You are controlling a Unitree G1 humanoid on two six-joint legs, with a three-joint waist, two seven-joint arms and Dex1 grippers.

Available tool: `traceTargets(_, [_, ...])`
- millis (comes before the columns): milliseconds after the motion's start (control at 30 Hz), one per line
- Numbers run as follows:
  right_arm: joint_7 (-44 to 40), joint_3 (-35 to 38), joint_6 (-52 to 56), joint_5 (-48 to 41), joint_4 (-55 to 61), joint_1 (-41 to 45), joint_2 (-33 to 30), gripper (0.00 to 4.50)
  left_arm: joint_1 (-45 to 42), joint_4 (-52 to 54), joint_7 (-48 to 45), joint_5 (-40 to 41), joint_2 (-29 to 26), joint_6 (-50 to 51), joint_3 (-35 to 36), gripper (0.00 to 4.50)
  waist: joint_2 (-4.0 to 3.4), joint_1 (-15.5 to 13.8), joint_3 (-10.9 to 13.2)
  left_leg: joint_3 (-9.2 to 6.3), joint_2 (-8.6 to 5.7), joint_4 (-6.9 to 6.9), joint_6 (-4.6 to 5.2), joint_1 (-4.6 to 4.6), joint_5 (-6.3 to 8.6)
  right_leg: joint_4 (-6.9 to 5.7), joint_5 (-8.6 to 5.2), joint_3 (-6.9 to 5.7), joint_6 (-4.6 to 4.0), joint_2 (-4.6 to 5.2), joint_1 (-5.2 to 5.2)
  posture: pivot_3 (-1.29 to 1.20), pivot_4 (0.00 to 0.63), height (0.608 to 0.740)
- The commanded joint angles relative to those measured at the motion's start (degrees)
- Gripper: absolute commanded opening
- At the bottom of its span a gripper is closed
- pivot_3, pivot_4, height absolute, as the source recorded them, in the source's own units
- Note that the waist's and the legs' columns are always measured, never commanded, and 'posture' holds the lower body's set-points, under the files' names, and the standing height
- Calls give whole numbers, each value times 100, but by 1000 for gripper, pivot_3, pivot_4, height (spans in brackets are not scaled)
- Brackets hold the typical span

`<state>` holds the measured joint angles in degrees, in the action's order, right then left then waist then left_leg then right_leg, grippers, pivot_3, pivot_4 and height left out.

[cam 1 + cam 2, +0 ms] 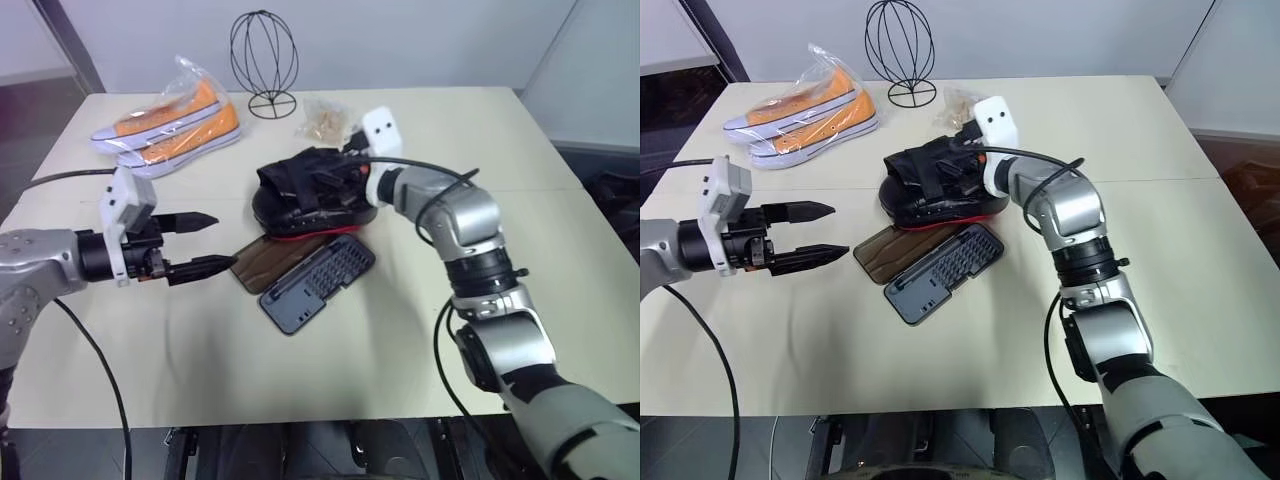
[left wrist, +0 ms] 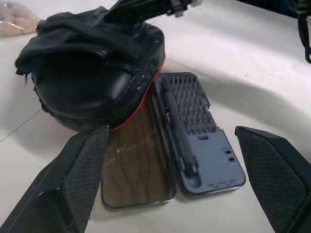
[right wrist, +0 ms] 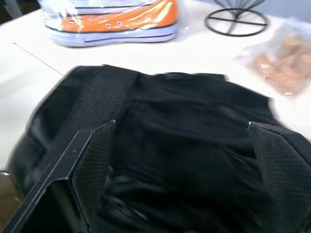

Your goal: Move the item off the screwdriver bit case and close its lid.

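While my left tool [image 1: 205,243] hangs above the worktop [image 1: 560,260] with its two black fingers spread wide and nothing between them, the screwdriver bit case [image 1: 318,282] lies open just ahead of its tips. The lid [image 1: 270,260], a brownish panel, lies flat on the side of the case nearer this tool; the grey tray with its rows of bits is on the far side. In the left wrist view the lid [image 2: 136,167] and tray sit between the two fingers [image 2: 73,179], apart from them.

The focus mitt [image 1: 310,195], black with a red rim, lies beyond the case from my left tool. Its near edge overlaps the far end of the lid and comes up against the corner of the tray.

My right tool [image 1: 958,160] is at the mitt, on the side away from my left tool. Its fingers are spread wide, one to either side of the black glove part [image 3: 184,145] in the right wrist view. I cannot tell whether the fingers [image 3: 92,160] touch the mitt; they do not pinch it.

Beyond my right tool: orange sneakers [image 1: 170,125] in a clear bag, a black wire stand [image 1: 265,60] and a small bag of brownish bits [image 1: 325,120], all well apart from the case.
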<state>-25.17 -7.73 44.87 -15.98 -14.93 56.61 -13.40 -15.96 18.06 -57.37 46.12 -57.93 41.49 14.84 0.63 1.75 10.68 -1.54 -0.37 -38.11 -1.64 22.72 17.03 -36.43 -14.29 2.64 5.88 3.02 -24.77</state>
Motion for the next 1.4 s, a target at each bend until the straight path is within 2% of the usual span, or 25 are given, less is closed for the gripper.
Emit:
traceTargets(33, [-191, -207, -84, 102, 153, 90, 142, 4500, -55, 34, -53, -81, 21, -154, 131, 4351, 0, 39, 0, -1, 0, 0, 0, 0, 0, -1, 0, 0, 0, 0, 0, 0, 150, 740])
traceTargets(233, [-222, -271, -122, 131, 497, 268, 442, 4500, 43, 50, 30, -109, 97, -176, 265, 4351, 0, 100, 0, -2, 2, -3, -1, -2, -1, -29, 0, 1, 0, -2, -9, 0, 150, 740])
traceTargets(367, [-252, -638, -434, 567, -102, 330, 563, 4500, 197, 121, 87, -145, 137, -215, 349, 4351, 2, 161, -1, 2, 6, -4, -7, -8, -4, -64, -6, 6, -10, -7, -23, 0, 150, 740])
traceTargets(700, [-559, -912, -878, 924, -725, 167, 742, 4500, 230, 107, 69, -202, 133, -216, 461, 4351, 3, 222, -1, -2, 8, -6, -14, -15, -8, -72, -8, 5, -15, -11, -21, 0, 150, 740])
traceTargets(800, [-564, -1086, -1281, 1239, -1005, 67, 685, 3650, 181, 92, 72, -198, 133, -209, 455, 4500, 3, 228, -1, -1, 9, -6, -14, -18, -8, -72, -8, 6, -15, -12, -21, 0, 150, 740])
traceTargets(1033, [-489, -1037, -1689, 1534, -1223, -22, 621, 111, 77, 28, 38, -217, 136, -202, 398, 4500, 8, 210, -4, -6, 8, -10, -18, -32, -11, -80, -8, 6, -15, -12, -4, 0, 150, 740])
traceTargets(1167, [-584, -909, -1674, 1454, -967, -29, 623, 45, 15, -30, -4, -253, 135, -210, 328, 4500, 8, 209, -4, -9, 8, -11, -19, -33, -11, -81, -8, 5, -16, -12, -2, 0, 150, 740])
traceTargets(1267, [-611, -637, -1282, 1314, -332, 108, 517, 45, -68, -106, -67, -315, 140, -219, 218, 4500, 7, 202, -4, -11, 8, -11, -19, -32, -11, -80, -8, 3, -16, -12, -2, 0, 150, 740])
traceTargets(1400, [-842, -105, -764, 1145, 713, 384, -228, 45, -246, -226, -149, -411, 185, -245, 36, 4500, 3, 165, 1, -10, 6, -11, -19, -23, -11, -77, -8, 3, -15, -10, -10, 0, 150, 740])
